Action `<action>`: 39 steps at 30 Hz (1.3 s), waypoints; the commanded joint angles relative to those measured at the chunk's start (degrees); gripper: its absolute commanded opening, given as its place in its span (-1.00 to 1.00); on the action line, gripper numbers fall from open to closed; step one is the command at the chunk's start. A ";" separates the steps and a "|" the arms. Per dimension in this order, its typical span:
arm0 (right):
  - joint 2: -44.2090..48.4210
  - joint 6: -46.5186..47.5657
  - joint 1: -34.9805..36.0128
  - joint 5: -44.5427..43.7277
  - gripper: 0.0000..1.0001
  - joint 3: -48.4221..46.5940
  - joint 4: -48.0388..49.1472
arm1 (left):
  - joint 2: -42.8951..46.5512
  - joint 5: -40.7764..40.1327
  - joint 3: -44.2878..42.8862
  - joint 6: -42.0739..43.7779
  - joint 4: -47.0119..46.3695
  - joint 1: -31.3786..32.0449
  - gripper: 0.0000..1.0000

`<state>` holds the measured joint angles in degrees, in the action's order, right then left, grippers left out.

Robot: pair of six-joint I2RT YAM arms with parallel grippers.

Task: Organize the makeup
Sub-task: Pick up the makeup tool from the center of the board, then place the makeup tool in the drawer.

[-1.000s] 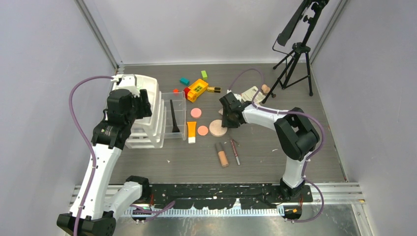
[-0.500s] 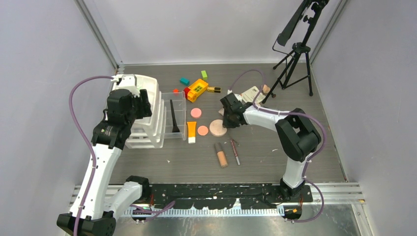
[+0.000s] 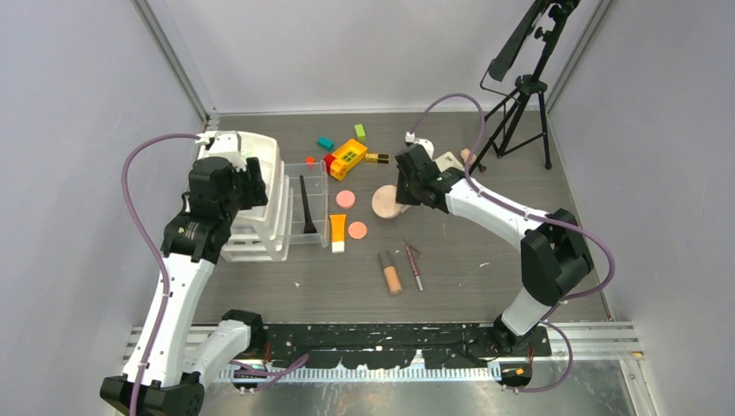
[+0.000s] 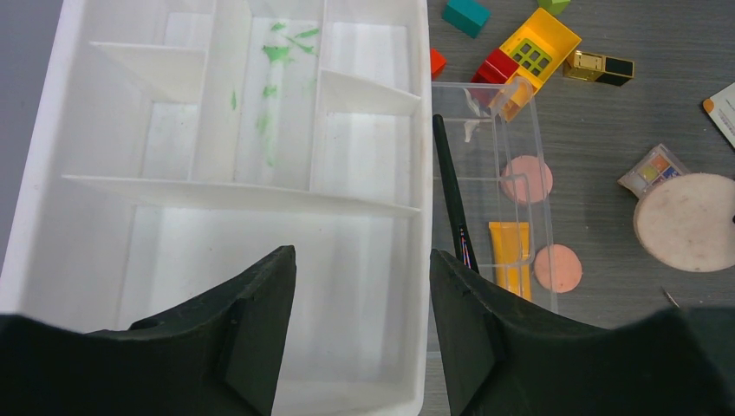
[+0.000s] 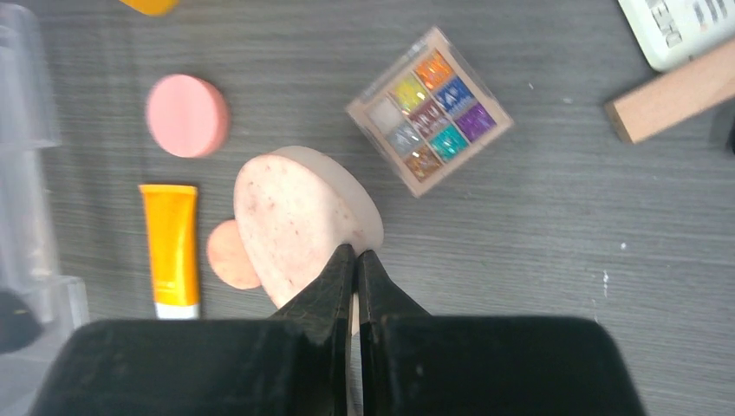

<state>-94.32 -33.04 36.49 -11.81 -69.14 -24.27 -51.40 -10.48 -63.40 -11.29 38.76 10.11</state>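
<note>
My right gripper (image 5: 355, 253) is shut on the edge of a large round beige puff (image 5: 299, 217), which hangs tilted above the table (image 3: 386, 201). Below it lie a pink compact (image 5: 187, 115), a peach compact (image 5: 227, 254), an orange tube with a white cap (image 5: 172, 247) and an eyeshadow palette (image 5: 429, 110). A beige tube (image 3: 391, 273) and a red pencil (image 3: 415, 267) lie nearer the front. The black brush (image 4: 451, 199) lies in the clear organizer (image 3: 316, 169). A gold-black lipstick (image 3: 377, 158) lies at the back. My left gripper (image 4: 362, 260) hangs open and empty over the white divided tray (image 4: 113, 217).
A yellow-and-red toy brick (image 3: 348, 157), a teal block (image 3: 325, 143) and a green block (image 3: 360, 131) sit at the back. A white card (image 3: 446, 162) and a wooden block (image 5: 672, 95) lie by the right arm. A black tripod (image 3: 520, 95) stands at the back right.
My right gripper has closed on the beige puff and lifted it off the table, up and toward the back. The left arm has not moved.
</note>
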 commanded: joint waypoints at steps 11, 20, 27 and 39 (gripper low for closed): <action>-3.48 2.87 7.36 3.25 -0.87 -21.59 0.83 | 0.26 0.27 0.01 0.48 -2.45 -0.27 0.20; -16.79 3.01 11.26 2.62 -0.87 -37.74 -4.99 | 0.21 0.38 0.10 0.48 -2.45 -0.27 0.20; -22.63 3.20 13.34 4.26 -0.87 -43.98 -6.43 | 0.05 0.35 0.11 0.48 -2.45 -0.27 0.20; -29.26 3.03 15.68 8.24 -0.57 -50.13 -7.00 | 0.06 0.46 0.20 0.48 -2.43 -0.25 0.20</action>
<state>-121.67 -30.37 51.35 -5.65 -115.13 -31.81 -51.42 -10.46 -63.37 -11.29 38.76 10.11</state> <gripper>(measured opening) 0.161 0.600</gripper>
